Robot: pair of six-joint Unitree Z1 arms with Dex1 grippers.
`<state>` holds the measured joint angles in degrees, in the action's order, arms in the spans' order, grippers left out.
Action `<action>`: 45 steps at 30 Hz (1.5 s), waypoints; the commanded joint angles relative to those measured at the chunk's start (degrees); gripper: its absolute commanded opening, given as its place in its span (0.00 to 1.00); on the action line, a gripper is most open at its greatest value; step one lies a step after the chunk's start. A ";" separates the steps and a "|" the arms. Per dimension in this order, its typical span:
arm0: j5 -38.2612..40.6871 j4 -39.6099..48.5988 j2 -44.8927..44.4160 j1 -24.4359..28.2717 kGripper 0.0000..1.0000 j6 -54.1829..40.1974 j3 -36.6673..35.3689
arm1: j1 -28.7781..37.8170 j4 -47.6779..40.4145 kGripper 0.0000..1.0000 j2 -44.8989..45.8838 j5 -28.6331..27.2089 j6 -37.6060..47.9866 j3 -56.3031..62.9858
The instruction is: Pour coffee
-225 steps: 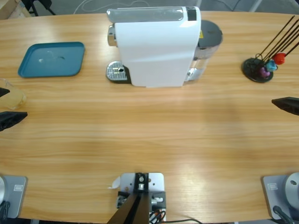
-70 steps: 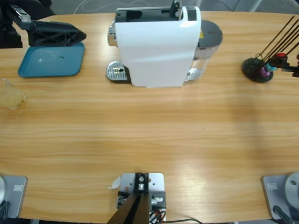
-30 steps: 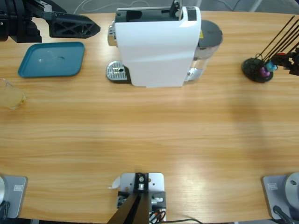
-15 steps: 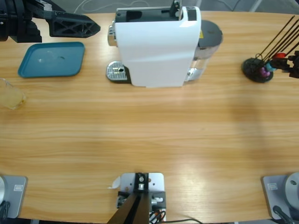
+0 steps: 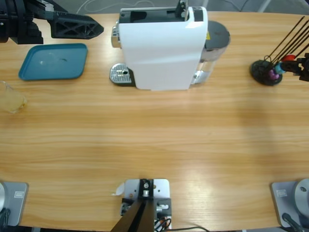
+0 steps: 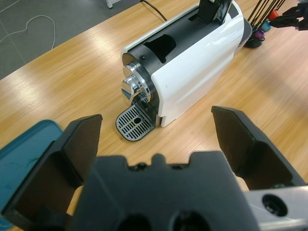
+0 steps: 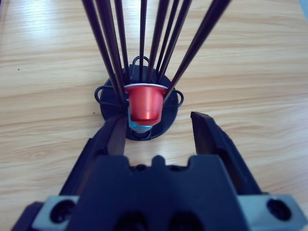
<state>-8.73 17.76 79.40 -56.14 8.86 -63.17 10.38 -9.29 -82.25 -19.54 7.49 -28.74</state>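
The coffee [image 5: 11,101] is shallow tan liquid in a small clear glass [image 5: 6,88] at the table's left edge, apart from both grippers. A white coffee machine [image 5: 161,48] stands at the back middle with its top lever [image 6: 213,8] raised and its capsule slot showing. My left gripper [image 5: 94,28] hovers open at the back left and faces the machine's spout and drip grate [image 6: 135,123]. My right gripper [image 7: 159,127] is open just short of a red capsule [image 7: 144,102] hanging on the black wire capsule rack [image 5: 265,71]; nothing is between its jaws.
A teal tray [image 5: 53,61] lies at the back left, below the left gripper. The capsule rack's long black rods [image 7: 159,38] fan up around the red capsule, with a blue capsule [image 7: 137,126] lower down. The machine's dark water tank [image 5: 216,36] sits at its right end.
Both grippers have left the table's side edges: the left rose to the back left, the right went to the capsule rack. The machine's lever was lifted. Over the last second almost nothing moved.
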 commanded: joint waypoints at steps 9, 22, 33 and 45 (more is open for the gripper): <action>0.65 -0.53 1.43 -0.46 1.00 0.46 1.47 | -0.37 -2.40 0.28 -1.77 -0.46 -0.19 2.19; 0.56 -0.53 0.09 -0.46 1.00 1.02 2.72 | -0.37 -8.46 0.00 -4.83 -0.43 -0.19 4.08; 0.65 -1.06 -0.28 -0.68 1.00 1.95 4.98 | 0.51 -4.89 0.00 3.24 -2.20 -0.28 3.53; 0.65 -1.85 0.27 -2.05 1.00 1.95 5.49 | 0.78 1.74 0.00 7.63 -3.05 -0.30 -0.81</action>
<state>-8.73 16.59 79.23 -57.62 10.05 -60.09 10.70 -10.32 -76.57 -21.80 7.11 -26.90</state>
